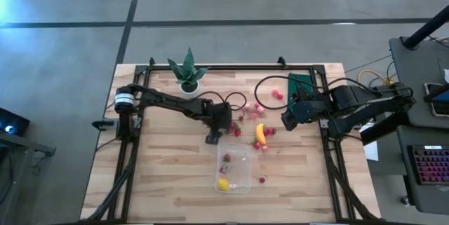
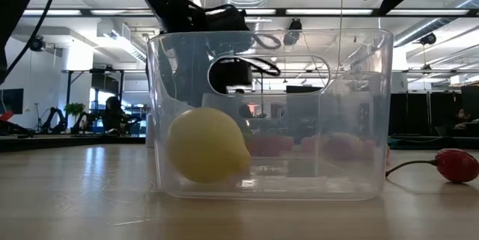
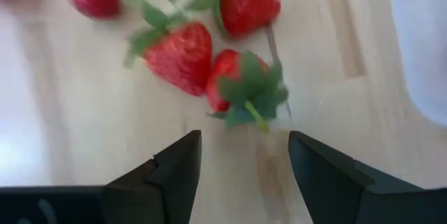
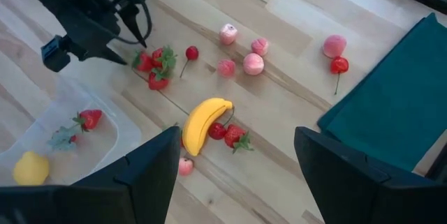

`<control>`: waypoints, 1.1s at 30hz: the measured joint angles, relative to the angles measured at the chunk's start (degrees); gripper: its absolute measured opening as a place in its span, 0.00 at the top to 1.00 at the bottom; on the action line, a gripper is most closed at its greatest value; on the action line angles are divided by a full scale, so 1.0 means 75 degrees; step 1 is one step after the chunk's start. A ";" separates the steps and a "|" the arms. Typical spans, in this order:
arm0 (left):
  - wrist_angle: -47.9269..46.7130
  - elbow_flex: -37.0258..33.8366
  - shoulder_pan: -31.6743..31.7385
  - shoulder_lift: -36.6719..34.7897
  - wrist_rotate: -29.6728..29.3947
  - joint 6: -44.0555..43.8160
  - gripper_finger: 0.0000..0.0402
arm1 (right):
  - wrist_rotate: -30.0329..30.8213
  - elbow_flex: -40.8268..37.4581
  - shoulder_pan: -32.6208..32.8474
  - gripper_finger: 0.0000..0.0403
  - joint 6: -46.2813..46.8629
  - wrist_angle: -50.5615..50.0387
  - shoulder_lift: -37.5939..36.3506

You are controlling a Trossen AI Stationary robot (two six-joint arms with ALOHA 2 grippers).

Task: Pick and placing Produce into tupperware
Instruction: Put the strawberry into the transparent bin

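We see our left gripper [image 3: 241, 165] released above three strawberries [image 3: 230, 77] beside the tub [image 1: 234, 169], which holds a lemon [image 1: 223, 184]; our right gripper [image 4: 234, 158], also released, hovers near the banana [image 4: 202, 123] and green mat [image 4: 398, 105]

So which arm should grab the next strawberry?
Left, probably. The left gripper hangs open right over the strawberry cluster beside the tupperware; the right gripper, also open, sits farther off near the banana.
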 joint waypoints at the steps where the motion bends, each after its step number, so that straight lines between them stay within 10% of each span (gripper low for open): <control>1: 0.0048 0.0003 0.0000 -0.0072 -0.0016 0.0000 0.50 | 0.0000 0.0000 0.0001 0.33 -0.0001 -0.0001 0.0000; 33: 0.1657 -0.0403 -0.0143 -0.0262 0.0213 -0.0900 0.50 | 0.0003 -0.0001 0.0000 0.33 -0.0003 -0.0003 0.0000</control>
